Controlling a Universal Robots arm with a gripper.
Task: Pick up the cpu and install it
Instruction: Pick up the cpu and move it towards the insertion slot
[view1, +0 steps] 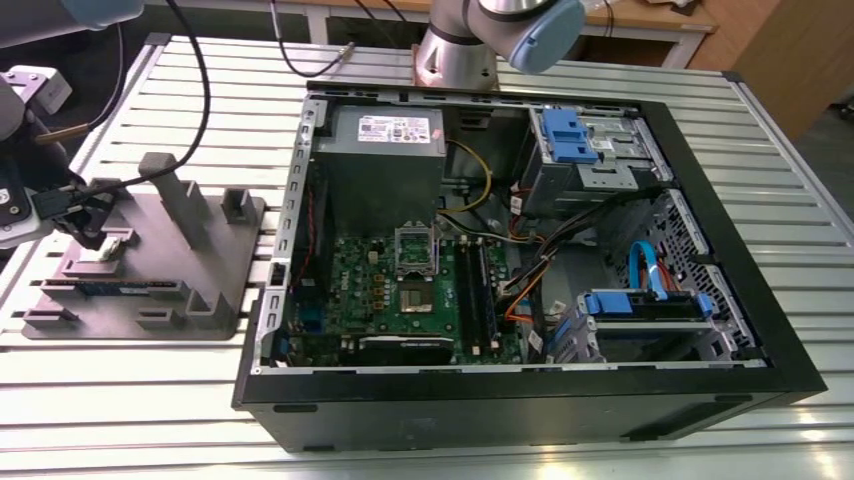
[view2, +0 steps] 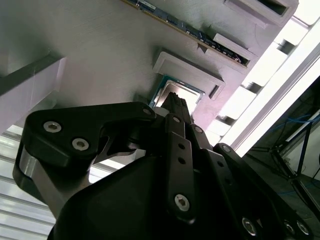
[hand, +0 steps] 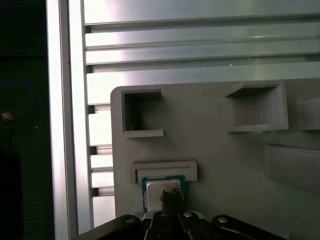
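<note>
**While the small silvery square cpu (hand: 154, 192) (view2: 189, 90) lies pocketed, black gripper (hand: 171, 196) (view2: 175, 100) clenched above it**

I see it flat in a recess of the grey plastic fixture block (hand: 210, 150), fingertips (hand: 174, 202) pinched together over its metal middle in both wrist views.

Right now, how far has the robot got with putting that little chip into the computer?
Early stage. Done: the gripper is at the grey holder on the exterior view's left. In hand: it is right over the cpu, which lies flat in its pocket, not yet lifted; contact is unclear. Left: the lift and the install in the open computer case.
</note>
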